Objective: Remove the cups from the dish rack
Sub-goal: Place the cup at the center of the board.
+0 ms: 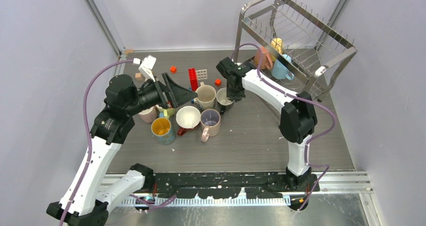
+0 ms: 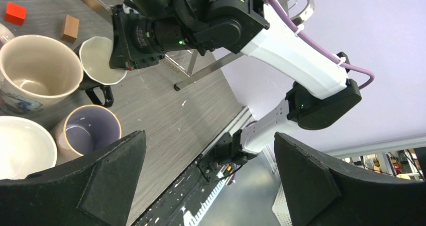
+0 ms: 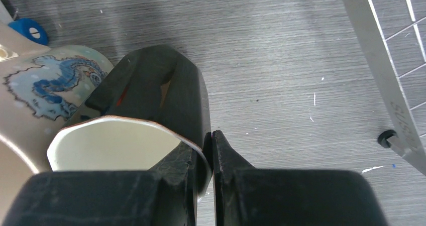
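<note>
Black cup point(image 3: 110, 145): rim clenched in my right fingers point(image 3: 241, 191), just beside dragon cup point(image 3: 45, 85); left fingers point(image 2: 100, 186) released. Careless release could tip it into that neighbour.

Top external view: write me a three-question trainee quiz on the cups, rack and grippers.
1. True or false: the right gripper is shut on the rim of the black ceramic mug with a white inside.
2. The light blue ceramic mug sits: A on a plate; B in the shiny silver wire dish rack; C in a sink.
3. Fill in: the jaws of the left gripper stand ____.
Key: 1 true; 2 B; 3 open.
</note>
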`<state>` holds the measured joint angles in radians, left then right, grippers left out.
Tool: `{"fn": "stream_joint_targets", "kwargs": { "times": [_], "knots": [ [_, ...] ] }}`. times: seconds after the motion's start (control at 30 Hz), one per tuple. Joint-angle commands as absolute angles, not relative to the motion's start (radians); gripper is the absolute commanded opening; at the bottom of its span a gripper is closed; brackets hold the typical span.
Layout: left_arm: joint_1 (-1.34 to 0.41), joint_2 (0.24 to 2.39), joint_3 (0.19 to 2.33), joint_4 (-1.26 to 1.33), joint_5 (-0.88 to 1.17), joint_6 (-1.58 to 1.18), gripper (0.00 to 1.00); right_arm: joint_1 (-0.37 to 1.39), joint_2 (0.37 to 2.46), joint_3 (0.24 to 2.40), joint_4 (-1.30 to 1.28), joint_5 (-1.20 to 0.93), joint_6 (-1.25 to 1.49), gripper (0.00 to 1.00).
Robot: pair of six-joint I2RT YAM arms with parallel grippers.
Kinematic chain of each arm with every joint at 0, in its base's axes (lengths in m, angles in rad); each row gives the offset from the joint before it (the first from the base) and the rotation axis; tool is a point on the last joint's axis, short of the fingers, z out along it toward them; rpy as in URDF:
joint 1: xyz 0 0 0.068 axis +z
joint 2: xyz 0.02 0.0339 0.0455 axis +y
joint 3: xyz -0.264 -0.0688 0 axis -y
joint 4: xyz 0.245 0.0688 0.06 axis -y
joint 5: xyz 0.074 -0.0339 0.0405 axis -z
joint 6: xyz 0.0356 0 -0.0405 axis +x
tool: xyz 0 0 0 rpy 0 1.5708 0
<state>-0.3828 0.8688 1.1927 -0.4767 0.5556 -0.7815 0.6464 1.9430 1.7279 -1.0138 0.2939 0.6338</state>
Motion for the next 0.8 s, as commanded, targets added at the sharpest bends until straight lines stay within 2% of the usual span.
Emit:
{"fn": "stream_joint_targets", "kwargs": {
  "times": [0.0, 0.2, 0.53, 0.77],
  "knots": [
    [-0.376, 0.87, 1.183, -0.422, 0.587, -0.795, 1.0, 0.639, 1.941, 1.762, -0.977, 0.27, 0.706, 0.01],
    [-0.376, 0.871, 1.174, -0.416, 0.591, -0.802, 1.0, 0.636, 1.947, 1.737, -0.943, 0.233, 0.747, 0.01],
    [-0.376, 0.877, 1.163, -0.41, 0.594, -0.807, 1.0, 0.635, 1.928, 1.697, -0.928, 0.216, 0.772, 0.07],
    [-0.376, 0.881, 1.143, -0.386, 0.601, -0.82, 1.0, 0.636, 1.892, 1.652, -0.915, 0.216, 0.788, 0.15]
  ]
}}
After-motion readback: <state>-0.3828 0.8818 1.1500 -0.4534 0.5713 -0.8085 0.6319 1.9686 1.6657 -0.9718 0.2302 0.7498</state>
